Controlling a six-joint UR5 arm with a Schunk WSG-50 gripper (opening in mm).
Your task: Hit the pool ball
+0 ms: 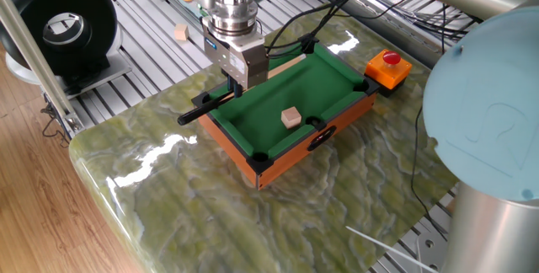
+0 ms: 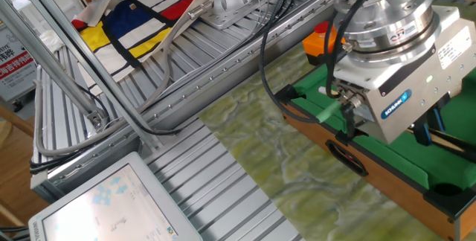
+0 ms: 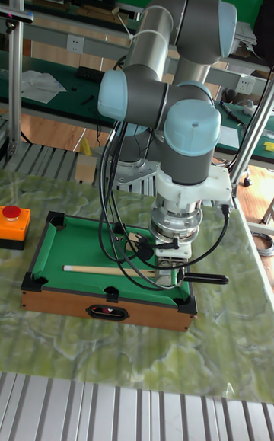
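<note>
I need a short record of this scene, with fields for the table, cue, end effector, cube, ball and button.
pool table: small, green felt, wooden sides
cue stick: black handle reaches out past the table's end
end effector: shut on the cue stick, above the table's end
wooden cube: on the felt, near a side pocket
pool ball: in the oval opening in the table's side
red button: on an orange box, beside the table

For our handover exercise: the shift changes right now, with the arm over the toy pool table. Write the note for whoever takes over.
Hand: shut on the cue, held level over the felt along one long rail of the pool table, with the black butt poking out past the end.
Pool ball: inside the oval opening in the table's long side.
Wooden cube: on the felt beside a side pocket.
Done: cue gripped.
Left: line up on the ball, strike it.
</note>
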